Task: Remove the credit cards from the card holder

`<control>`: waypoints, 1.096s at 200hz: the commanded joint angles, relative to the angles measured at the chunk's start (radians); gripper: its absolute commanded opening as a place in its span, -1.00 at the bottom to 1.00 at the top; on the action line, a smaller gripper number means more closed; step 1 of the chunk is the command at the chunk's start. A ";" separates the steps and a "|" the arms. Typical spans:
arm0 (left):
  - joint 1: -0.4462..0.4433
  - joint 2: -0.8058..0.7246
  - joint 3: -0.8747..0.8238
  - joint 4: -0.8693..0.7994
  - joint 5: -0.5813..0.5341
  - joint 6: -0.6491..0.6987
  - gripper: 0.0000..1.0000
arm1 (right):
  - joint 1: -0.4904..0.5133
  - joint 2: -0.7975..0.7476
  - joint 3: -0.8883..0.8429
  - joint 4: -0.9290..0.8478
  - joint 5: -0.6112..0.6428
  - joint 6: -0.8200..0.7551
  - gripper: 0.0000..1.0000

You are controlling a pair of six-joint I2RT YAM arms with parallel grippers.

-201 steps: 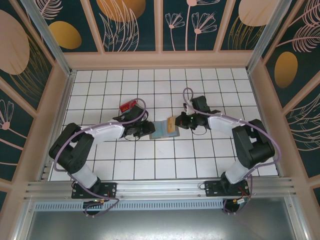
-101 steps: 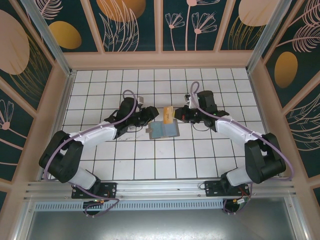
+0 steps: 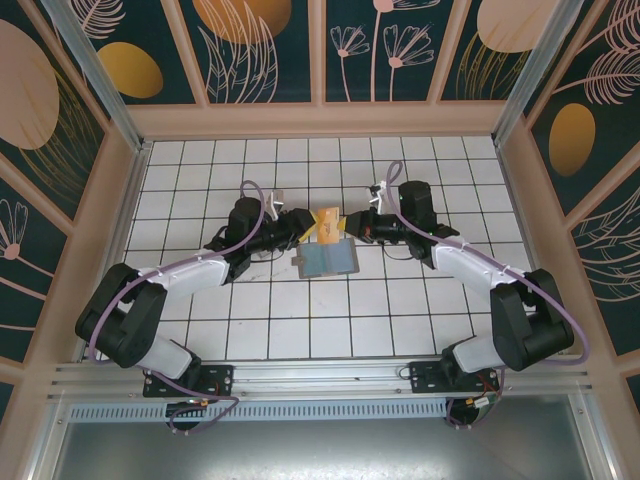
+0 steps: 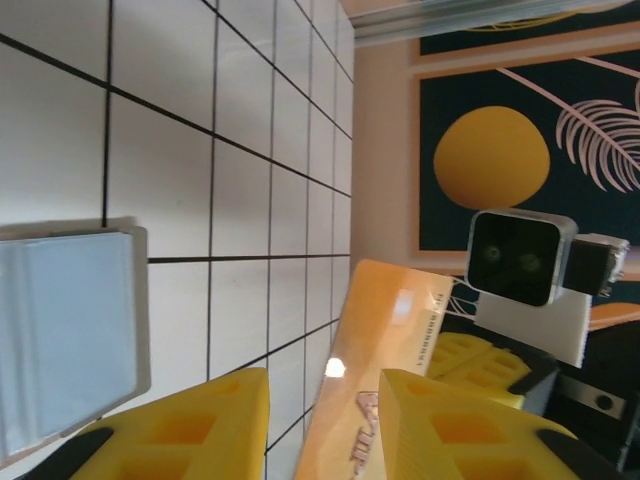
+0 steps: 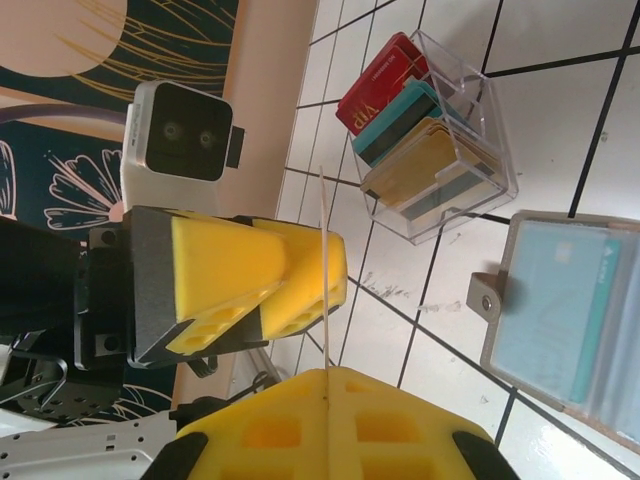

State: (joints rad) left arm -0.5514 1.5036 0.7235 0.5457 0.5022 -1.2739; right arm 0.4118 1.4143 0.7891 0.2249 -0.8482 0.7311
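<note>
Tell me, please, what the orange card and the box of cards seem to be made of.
The orange card looks like thin glossy plastic: light glints on its face. The box seems clear hard plastic: the cards inside show through its walls.

The card holder [image 4: 65, 330] was cut off by the frame's left edge; the orange card [image 4: 385, 350] ran off the bottom, its print blurred.

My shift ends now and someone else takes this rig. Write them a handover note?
Right gripper: shut on an orange card, raised near the holder.
Left gripper: open, fingers either side of that card.
Done: red, teal and tan cards stand in the clear box.
Left: probably hand this card over and box it; a teal card shows in the holder.
</note>
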 commanded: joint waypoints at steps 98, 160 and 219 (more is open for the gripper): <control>0.003 -0.097 -0.056 0.180 0.075 -0.022 -1.00 | 0.024 -0.011 -0.008 0.096 -0.025 0.037 -1.00; 0.003 -0.162 0.073 -0.260 -0.005 0.281 -1.00 | 0.029 -0.035 -0.003 0.005 0.058 -0.010 0.48; 0.002 -0.132 0.326 -0.875 -0.416 0.741 -1.00 | 0.026 -0.113 -0.046 -0.041 0.173 -0.062 0.98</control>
State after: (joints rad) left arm -0.5461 1.3628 0.9787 -0.0277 0.3176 -0.7986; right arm 0.4355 1.3464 0.7670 0.2024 -0.7357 0.7086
